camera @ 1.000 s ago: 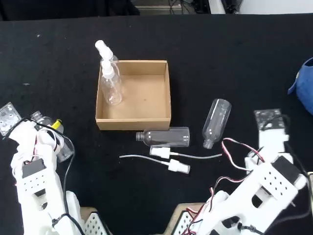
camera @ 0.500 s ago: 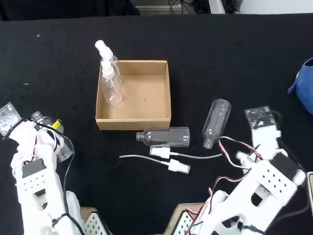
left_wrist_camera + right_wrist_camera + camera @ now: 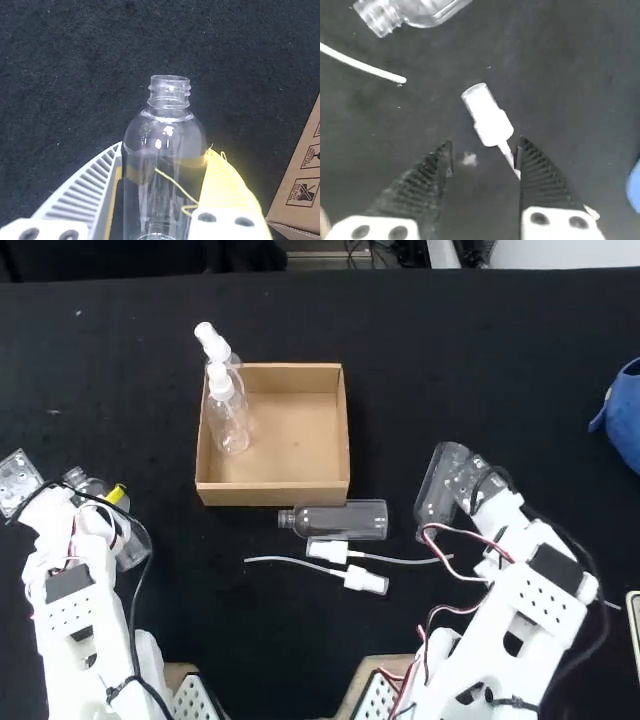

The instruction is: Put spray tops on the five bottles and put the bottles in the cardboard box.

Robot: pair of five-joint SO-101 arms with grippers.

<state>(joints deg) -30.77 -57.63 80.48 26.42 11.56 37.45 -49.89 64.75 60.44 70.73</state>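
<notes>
The cardboard box (image 3: 318, 430) holds one capped bottle (image 3: 228, 418); a second capped bottle (image 3: 213, 344) leans at its far left corner. Two open bottles lie in front of the box (image 3: 338, 520) and to its right (image 3: 438, 480). Two spray tops (image 3: 330, 551) (image 3: 365, 580) with long tubes lie near the front bottle. My left gripper (image 3: 165, 150) is shut on an uncapped clear bottle (image 3: 167, 125) at the table's left (image 3: 100, 515). My right gripper (image 3: 482, 147) is open, low over a third spray top (image 3: 487, 117) that lies just past its fingertips, beside the right bottle's neck (image 3: 380, 20).
A blue object (image 3: 625, 425) sits at the table's right edge. A corner of the box (image 3: 300, 190) shows past the held bottle. A tube end (image 3: 365, 69) lies near the right gripper. Black cloth stretches open behind the box.
My right arm has swung left and forward, near the bottle lying right of the box. The left arm and its bottle have stayed put.
</notes>
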